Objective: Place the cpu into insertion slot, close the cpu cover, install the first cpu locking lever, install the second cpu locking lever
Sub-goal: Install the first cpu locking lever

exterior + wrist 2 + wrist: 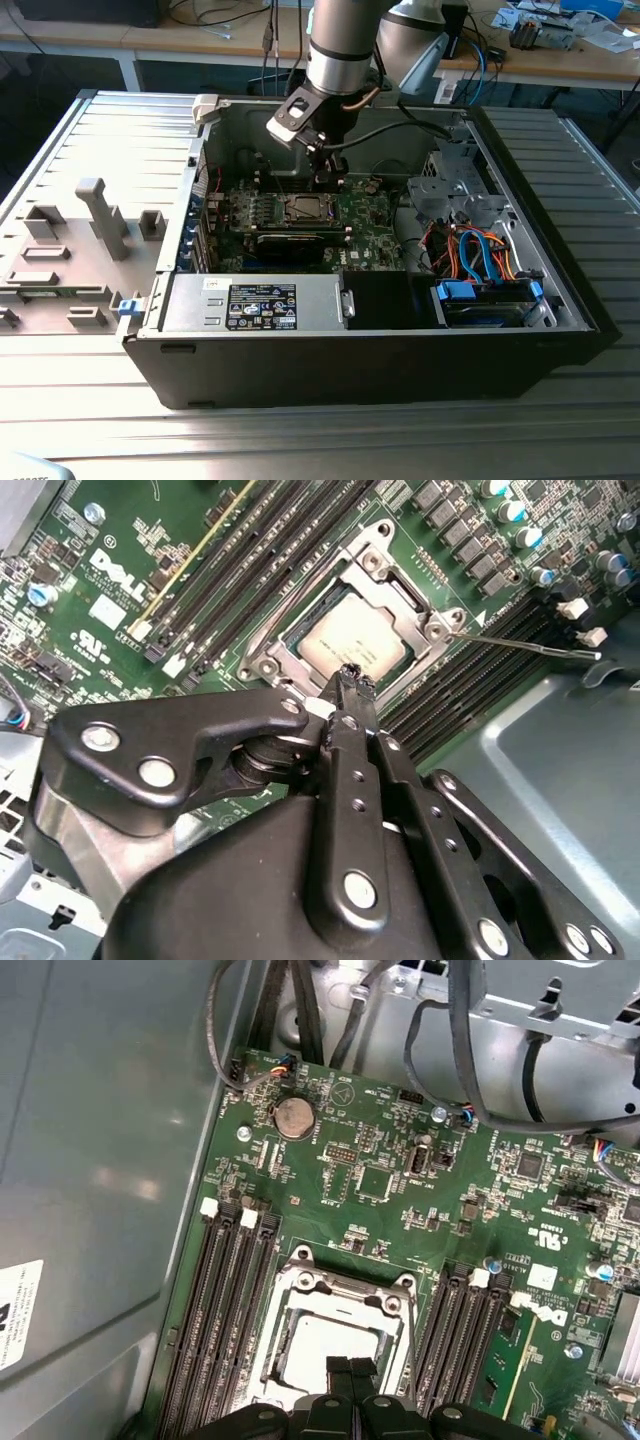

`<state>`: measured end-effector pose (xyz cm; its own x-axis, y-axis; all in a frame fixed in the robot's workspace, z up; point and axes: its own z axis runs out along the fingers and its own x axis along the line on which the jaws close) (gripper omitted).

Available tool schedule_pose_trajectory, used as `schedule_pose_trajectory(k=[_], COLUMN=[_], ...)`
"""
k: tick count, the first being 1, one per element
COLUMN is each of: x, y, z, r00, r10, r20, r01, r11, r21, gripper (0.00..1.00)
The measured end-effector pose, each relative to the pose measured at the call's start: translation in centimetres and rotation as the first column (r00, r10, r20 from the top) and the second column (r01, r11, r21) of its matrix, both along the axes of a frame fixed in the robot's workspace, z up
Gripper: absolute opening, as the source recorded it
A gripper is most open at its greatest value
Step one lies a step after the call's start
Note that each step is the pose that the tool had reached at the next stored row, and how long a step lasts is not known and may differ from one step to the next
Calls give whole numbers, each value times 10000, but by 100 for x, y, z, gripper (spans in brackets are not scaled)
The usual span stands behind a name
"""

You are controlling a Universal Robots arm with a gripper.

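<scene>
— Where is the cpu (355, 645)?
— We see it lying flat in the insertion slot (303, 623), with the cpu cover (372, 558) down around it. Our gripper (350, 677) has its fingers pressed together, holding nothing, right at the cover's edge.
— What worries us?
— One locking lever (530, 645) juts out over the memory slots (470, 675), seemingly unlatched. If our tips slip off the rim, we could scrape the chip or motherboard (150, 540).

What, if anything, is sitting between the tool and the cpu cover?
Nothing visible does. In the second wrist view the shut tool sits right at the edge of the cpu cover, which lies over the cpu; no cable crosses between them.
</scene>
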<state>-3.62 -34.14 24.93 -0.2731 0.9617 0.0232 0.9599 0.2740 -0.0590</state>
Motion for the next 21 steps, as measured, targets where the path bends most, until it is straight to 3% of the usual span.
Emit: schedule_pose_trajectory(k=[6,8,15,21], x=[0,0,0,0], y=[0,0,-1,-1], z=[0,0,1,0], r00=[9997,9981,9945,9894], r10=[225,623,1050,1452], r20=[1,3,4,6], r01=[-225,-623,-1050,-1452], r11=[9997,9980,9944,9893], r21=[68,128,148,155], gripper=[11,11,11,11])
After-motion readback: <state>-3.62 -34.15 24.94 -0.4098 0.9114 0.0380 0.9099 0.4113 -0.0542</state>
